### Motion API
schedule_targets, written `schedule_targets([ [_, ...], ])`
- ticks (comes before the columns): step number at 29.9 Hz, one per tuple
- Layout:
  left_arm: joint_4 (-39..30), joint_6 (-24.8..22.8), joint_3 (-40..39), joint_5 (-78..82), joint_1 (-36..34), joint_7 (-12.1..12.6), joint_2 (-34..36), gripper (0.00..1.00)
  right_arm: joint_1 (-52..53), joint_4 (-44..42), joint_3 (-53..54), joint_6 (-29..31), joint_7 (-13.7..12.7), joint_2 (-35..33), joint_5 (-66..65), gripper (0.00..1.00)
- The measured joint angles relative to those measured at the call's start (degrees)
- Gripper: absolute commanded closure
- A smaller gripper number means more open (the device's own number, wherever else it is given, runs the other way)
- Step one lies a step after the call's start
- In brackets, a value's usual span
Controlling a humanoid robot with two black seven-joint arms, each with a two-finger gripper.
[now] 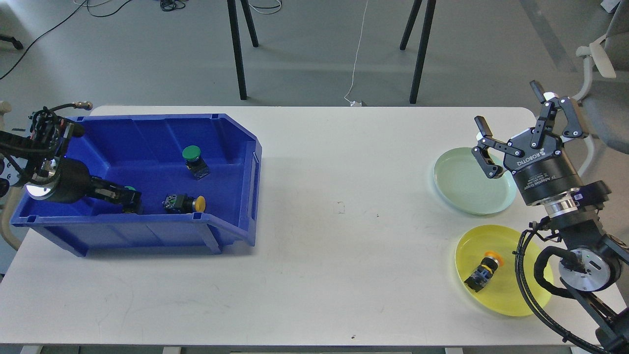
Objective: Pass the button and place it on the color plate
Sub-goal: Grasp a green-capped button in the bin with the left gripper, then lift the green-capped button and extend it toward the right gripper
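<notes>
A blue bin (231,147) at the left holds a green-capped button (192,158), a yellow-capped button (185,203) lying on its side, and a small green-capped button (129,191) near the front wall. My left gripper (128,199) reaches low into the bin, right against that small button; its dark fingers cannot be told apart. My right gripper (508,109) is open and empty, held above the right part of the pale green plate (462,184). A yellow plate (501,302) at the front right holds an orange-capped button (484,270).
The white table (339,206) stretches between the bin and the plates. My right arm's lower links and cables (580,265) overlap the yellow plate's right side. Chair and stand legs stand beyond the table's far edge.
</notes>
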Motion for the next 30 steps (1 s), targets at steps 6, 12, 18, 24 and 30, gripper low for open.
schedule_targets([
  [6,-2.7,0.0,-4.5,-0.8,-0.9,0.0,0.9,0.86,0.0,0.0,0.0,0.0,0.0,0.0,0.0,0.0],
  [12,-6.5,0.0,-10.8,-0.9,-1.4,0.0,3.4,0.86,0.0,0.0,0.2,0.0,0.0,-0.1,0.0,0.0],
  [18,-12.8,0.0,-18.5,-4.5,-4.1,0.0,6.9,0.86,-0.1,0.0,0.3,0.0,0.0,-0.1,0.0,0.0],
  [24,-16.3,0.0,-25.4,-14.9,-4.6,0.0,7.6,0.87,0.0,0.0,0.4,0.0,0.0,-0.1,0.0,0.0],
  [30,-16.9,0.0,-27.6,-30.1,-4.3,0.0,1.8,0.87,0.5,-0.5,0.0,-0.1,0.0,-0.5,-0.9,0.0],
])
